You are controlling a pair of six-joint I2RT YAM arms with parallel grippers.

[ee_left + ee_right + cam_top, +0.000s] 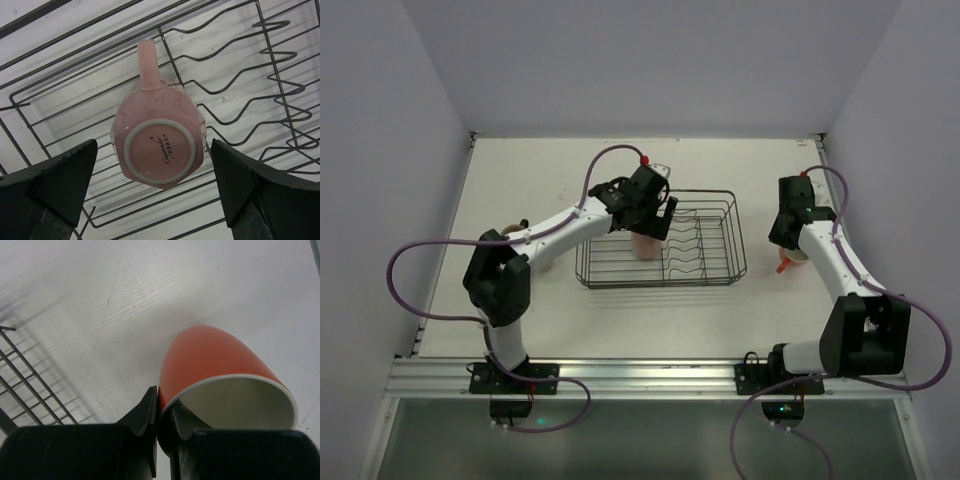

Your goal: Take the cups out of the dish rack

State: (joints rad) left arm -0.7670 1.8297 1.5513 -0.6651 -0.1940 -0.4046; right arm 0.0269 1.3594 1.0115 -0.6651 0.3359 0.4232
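L end effector (154,150): jaws wide apart, holding nothing, one finger (60,180) on each side of the pink cup (160,117), neither touching it. Cup sits upside down, base up, on the floor wires of the dish rack (660,284), left of the wavy dividers in top view. Handle points toward the wrist cam.

R end effector (159,412): closed on the wall of the orange cup (215,360), one finger inside the rim, one outside, cup tilted w/ mouth toward the cam. It's outside the rack, over the tabletop (520,180) to the rack's right. Can't tell if it touches down.

Risks, my read:
- **L pinch:** jaws straddle a glazed, faceted body, so an off-centre pinch could squirt the cup sideways or twist it.
- **L lift:** handle might snag a wire & drag the rack along, since the rack looks light & isn't pinned.
- **L depth:** if the fingers go too deep, the tips may catch the floor wires.
- **R side:** thin rim pinch = little contact. Cup may pivot in the grip, drop & chip if let go before it's seated, or roll since it's tilted.
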